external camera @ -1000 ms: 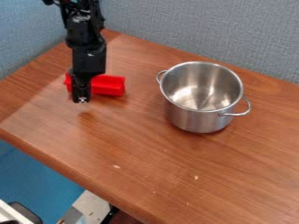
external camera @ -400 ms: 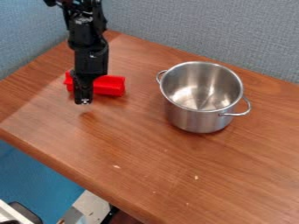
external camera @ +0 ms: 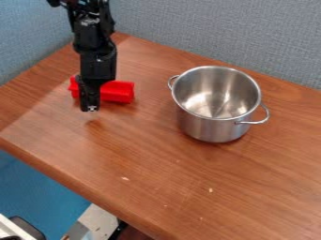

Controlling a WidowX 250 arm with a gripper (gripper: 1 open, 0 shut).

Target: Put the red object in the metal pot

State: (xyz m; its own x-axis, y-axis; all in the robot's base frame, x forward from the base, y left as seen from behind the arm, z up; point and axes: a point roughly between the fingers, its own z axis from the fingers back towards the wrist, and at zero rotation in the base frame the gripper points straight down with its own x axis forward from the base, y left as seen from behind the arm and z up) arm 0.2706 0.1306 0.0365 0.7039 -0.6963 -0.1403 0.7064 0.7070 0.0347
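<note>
jaws closed on the red object (external camera: 105, 91), which rests on the counter (external camera: 150, 169), well apart from the metal pot (external camera: 219, 103).

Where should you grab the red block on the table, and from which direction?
Grip the red block across its narrow width, near the middle, coming straight down from above. It lies flat on the wooden table with its long axis running left to right in the picture, so its long side faces are the ones to pinch. The gripper already stands over its left end, pointing down.

No legible text — none anywhere
</note>
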